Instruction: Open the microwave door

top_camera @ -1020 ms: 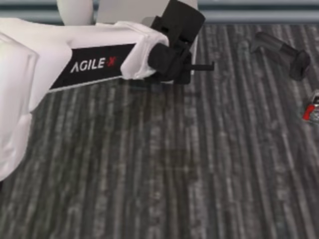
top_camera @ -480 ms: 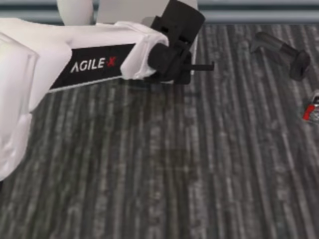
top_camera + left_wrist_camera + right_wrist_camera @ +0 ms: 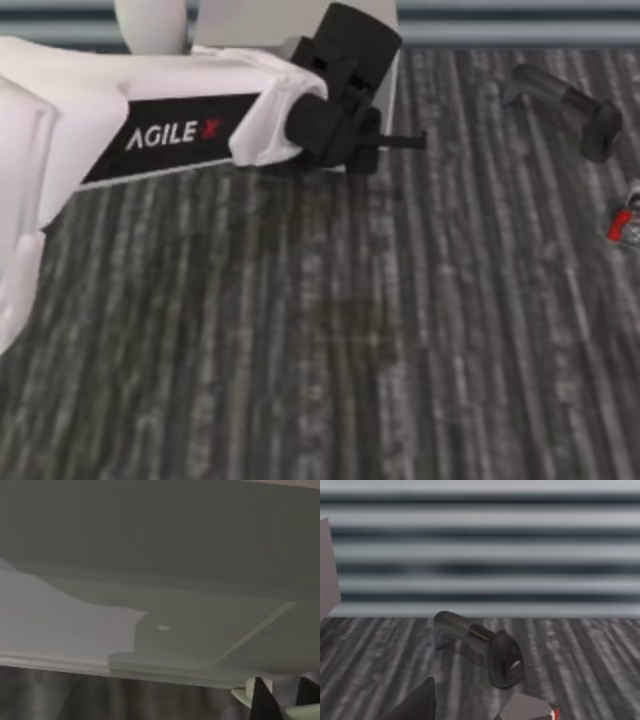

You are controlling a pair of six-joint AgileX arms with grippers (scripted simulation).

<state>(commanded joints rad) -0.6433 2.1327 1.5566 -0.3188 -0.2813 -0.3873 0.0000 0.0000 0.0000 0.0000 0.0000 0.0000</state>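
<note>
Since a second ago my left gripper (image 3: 400, 140) has shifted slightly toward the table's far left, clamped on the microwave door (image 3: 165, 610) at the microwave (image 3: 290, 25) by the far edge. I judge the door is starting to swing. Right gripper holds nothing.

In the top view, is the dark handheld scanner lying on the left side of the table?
No. The scanner lies near the table's far right corner, well away from the left gripper at the microwave.
</note>
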